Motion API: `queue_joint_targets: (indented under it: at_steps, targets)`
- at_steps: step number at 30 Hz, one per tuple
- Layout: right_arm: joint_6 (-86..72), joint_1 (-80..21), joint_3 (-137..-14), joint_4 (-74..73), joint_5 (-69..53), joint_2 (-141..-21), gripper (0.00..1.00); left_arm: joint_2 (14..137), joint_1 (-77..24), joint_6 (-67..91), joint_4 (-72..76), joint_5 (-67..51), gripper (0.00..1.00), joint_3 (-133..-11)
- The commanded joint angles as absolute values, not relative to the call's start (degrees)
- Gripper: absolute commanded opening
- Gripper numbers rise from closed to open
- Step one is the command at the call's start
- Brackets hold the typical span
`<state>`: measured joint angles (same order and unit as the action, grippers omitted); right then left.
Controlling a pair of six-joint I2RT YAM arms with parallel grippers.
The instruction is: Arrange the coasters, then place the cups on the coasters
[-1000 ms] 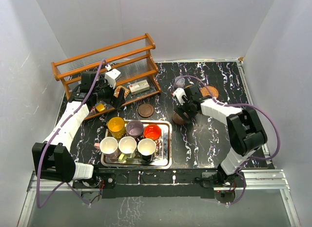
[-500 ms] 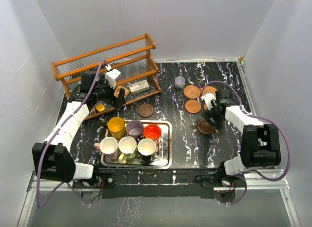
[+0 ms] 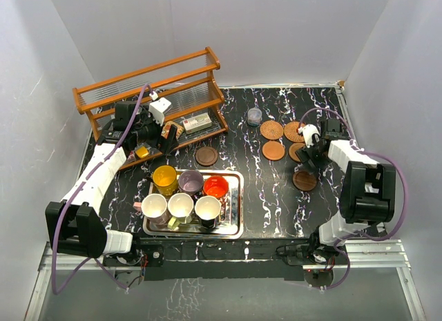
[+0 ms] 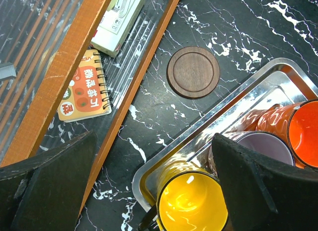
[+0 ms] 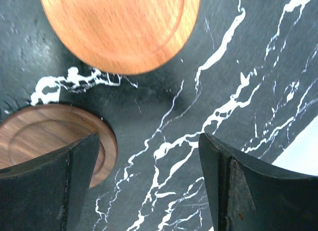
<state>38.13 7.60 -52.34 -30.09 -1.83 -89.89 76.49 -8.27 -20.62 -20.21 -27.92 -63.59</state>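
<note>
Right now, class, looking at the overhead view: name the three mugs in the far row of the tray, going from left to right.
yellow mug → mauve mug → red-orange mug

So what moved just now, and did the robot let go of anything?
The right gripper brought a dark brown coaster rightwards across the table, has it near the orange coasters and hasn't let go yet; its jaws are part shut now. The left gripper, the mugs in the tray and the other dark coaster by the rack stayed put.
</note>
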Motion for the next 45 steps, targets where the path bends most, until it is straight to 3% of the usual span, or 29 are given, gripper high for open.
queue_joint_targets:
  at_steps: [1, 22, 35, 45]
  targets:
    - [35.3, 7.8, -56.2, -28.4, -5.7, -92.7, 0.79, 75.2, -8.3, -21.5, -20.9, -29.7, 0.99, -63.1]
    - [36.5, 7.8, -59.8, -28.5, -2.0, -95.6, 0.78, 75.4, -8.3, -21.8, -21.1, -29.4, 0.99, -63.1]
    - [28.3, 4.9, -71.6, -36.3, -16.8, -91.1, 0.8, 76.1, -8.4, -19.4, -18.2, -28.5, 0.99, -62.4]
    - [17.8, 1.2, -69.0, -29.2, -22.9, -87.1, 0.81, 83.5, -16.5, -19.7, -18.1, -22.3, 0.99, -66.2]
